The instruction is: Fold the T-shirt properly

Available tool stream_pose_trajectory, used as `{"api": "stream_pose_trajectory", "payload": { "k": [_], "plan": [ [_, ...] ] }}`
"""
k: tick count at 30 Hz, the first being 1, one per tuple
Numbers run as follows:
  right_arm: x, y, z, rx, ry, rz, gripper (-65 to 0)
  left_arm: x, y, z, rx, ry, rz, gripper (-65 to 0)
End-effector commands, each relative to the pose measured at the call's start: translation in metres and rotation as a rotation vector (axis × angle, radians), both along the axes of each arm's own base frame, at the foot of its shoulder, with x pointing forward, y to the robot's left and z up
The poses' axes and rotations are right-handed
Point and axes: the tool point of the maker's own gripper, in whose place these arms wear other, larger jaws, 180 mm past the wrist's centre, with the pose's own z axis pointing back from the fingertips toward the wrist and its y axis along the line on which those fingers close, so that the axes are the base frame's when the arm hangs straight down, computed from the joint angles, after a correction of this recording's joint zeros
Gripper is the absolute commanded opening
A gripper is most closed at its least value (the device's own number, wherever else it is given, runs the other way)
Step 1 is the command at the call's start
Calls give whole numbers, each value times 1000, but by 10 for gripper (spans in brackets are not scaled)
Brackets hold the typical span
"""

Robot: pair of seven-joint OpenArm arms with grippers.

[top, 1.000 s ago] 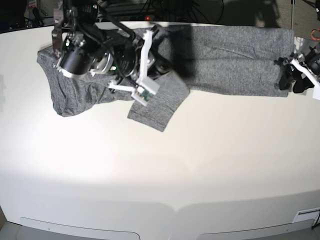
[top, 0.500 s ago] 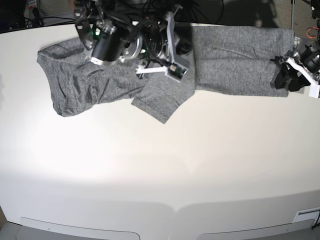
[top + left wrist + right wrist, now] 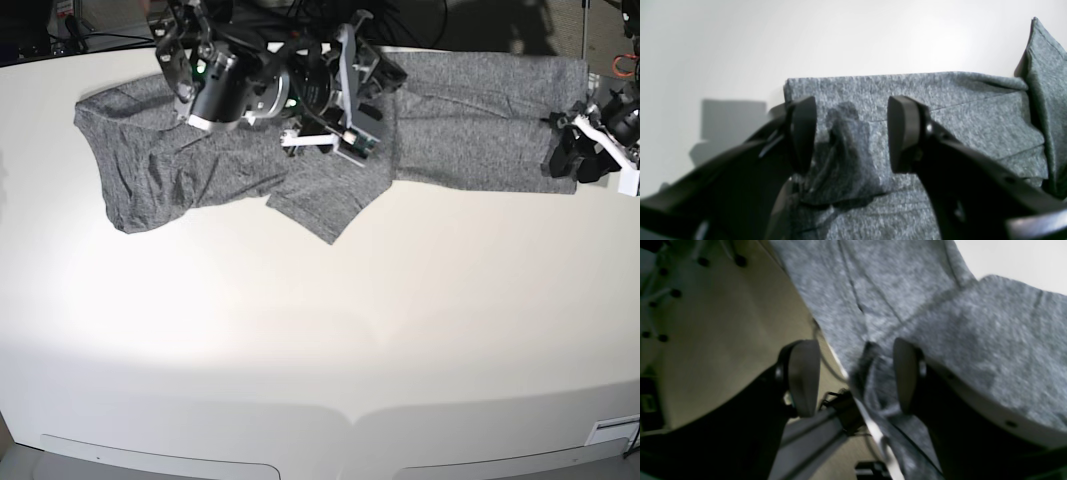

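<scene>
Lying on the worktop: the heathered dark-grey knit T-shirt [image 3: 300, 150] is spread flat along the far edge of the pale, smooth worktop [image 3: 320, 320], running almost the whole width of the base view.
Shirt shape: a loose flap of cloth juts toward the near side around the middle, and the end on the base view's left is rumpled into creases.
Left gripper: the left gripper [image 3: 848, 133] sits at the shirt's end on the base view's right, its two black fingers spread apart with a small raised pinch of grey fabric standing between them, touching neither pad clearly.
Left wrist view: a straight folded edge of the shirt lies just beyond the fingertips, with bare worktop past it.
Right gripper: the right gripper [image 3: 853, 373] hovers over the shirt's far edge near the middle, its fingers apart.
Right wrist view: blurred; a dark wrinkle of cloth shows between the fingers, whether touching cannot be told.
</scene>
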Motion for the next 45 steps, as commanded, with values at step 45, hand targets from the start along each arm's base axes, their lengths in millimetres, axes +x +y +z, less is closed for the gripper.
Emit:
{"api": "stream_pose_trajectory", "payload": {
  "k": [45],
  "plan": [
    [87, -339, -75, -421, 133, -886, -299, 55, -331, 36, 73, -262, -418, -330]
  ]
}}
